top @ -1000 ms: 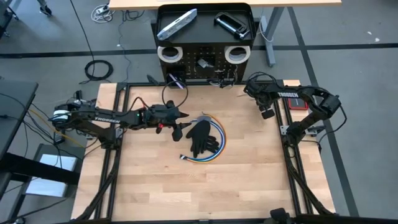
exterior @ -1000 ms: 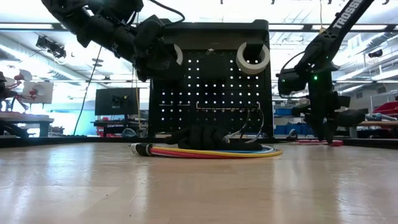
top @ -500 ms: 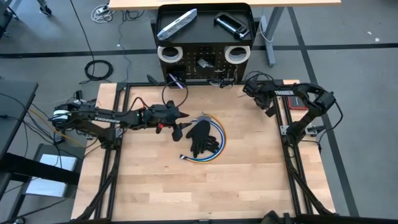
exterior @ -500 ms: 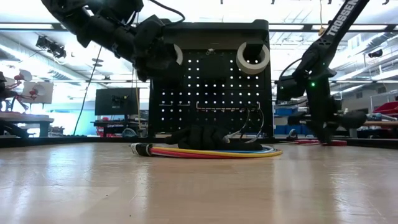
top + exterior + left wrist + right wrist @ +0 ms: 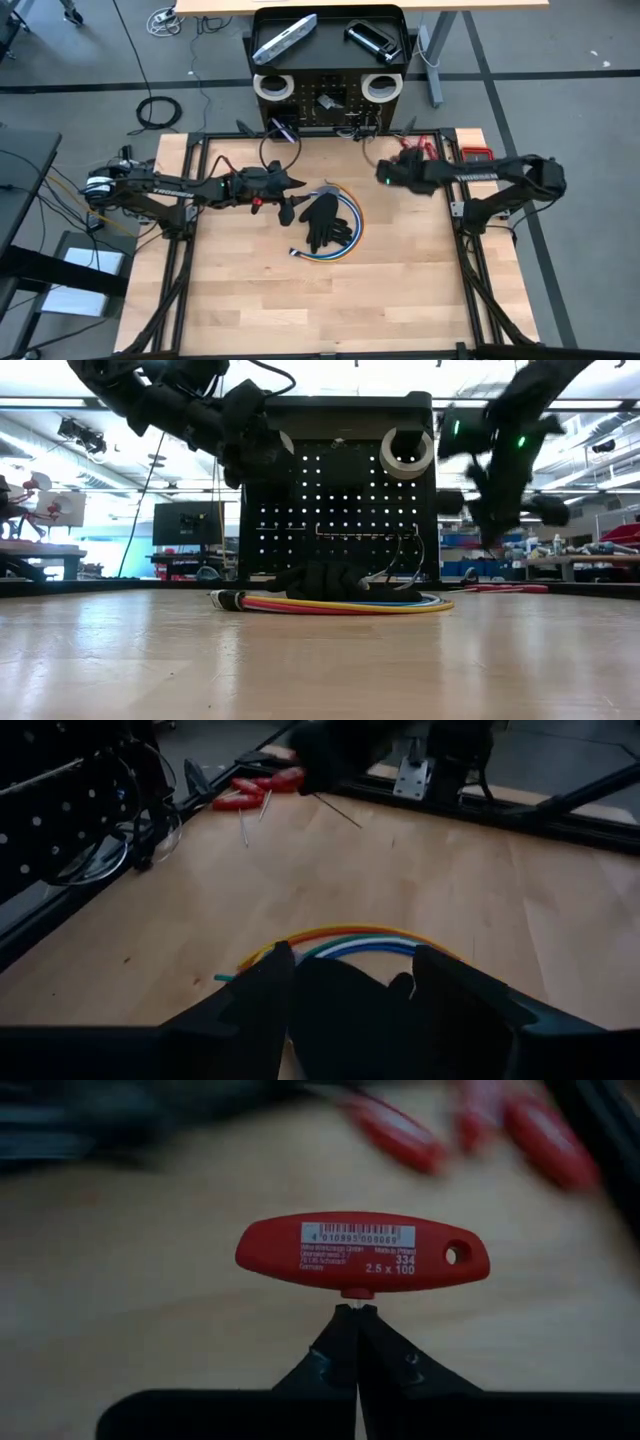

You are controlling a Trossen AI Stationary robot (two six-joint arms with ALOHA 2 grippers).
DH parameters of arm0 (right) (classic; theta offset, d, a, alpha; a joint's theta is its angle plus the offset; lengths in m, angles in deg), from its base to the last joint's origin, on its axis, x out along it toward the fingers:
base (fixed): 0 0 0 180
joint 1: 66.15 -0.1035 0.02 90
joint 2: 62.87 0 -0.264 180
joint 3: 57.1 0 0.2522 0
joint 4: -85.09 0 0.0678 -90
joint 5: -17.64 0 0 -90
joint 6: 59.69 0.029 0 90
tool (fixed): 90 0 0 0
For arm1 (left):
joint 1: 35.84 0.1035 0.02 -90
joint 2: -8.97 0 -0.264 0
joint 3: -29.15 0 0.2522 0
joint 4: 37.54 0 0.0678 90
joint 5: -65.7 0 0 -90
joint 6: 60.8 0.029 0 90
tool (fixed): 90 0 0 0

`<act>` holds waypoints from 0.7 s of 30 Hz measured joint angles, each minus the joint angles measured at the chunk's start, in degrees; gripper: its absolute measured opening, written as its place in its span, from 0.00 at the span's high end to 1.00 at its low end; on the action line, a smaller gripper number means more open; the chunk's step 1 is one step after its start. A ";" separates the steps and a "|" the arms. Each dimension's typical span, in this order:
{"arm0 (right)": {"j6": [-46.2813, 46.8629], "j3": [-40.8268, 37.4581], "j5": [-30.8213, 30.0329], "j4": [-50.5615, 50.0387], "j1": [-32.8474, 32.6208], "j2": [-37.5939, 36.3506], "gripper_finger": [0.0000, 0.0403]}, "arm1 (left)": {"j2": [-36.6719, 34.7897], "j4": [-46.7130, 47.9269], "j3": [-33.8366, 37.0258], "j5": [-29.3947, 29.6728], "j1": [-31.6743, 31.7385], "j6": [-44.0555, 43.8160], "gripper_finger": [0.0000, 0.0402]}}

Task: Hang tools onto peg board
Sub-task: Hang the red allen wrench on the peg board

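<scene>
While right end effector (image 5: 357, 1320) clamps red T-handle tool (image 5: 362, 1252), arm stretched leftward

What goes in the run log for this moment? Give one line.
left gripper: open, at black glove | right gripper: shut on red T-handle tool, over table, short of peg board | tool not yet hung

The pale wooden worktop (image 5: 250, 300) carries a black glove (image 5: 323, 221) on coiled coloured cables (image 5: 345, 245), with red-handled tools (image 5: 415, 150) near the back-right edge.
</scene>
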 joint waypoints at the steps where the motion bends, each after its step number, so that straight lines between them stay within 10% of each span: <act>1: -1.37 0.00 -3.69 1.73 -3.42 -0.99 0.98 | 0.25 -0.61 0.00 0.00 0.01 -0.22 0.47; 8: -30.61 0.08 -18.75 33.41 -15.36 1.20 0.99 | 8.71 -14.83 -0.02 -1.35 0.00 -2.77 0.47; 21: -58.51 0.14 -14.05 70.37 -14.86 7.09 0.99 | 31.66 -45.94 -5.87 13.10 -2.51 0.00 0.47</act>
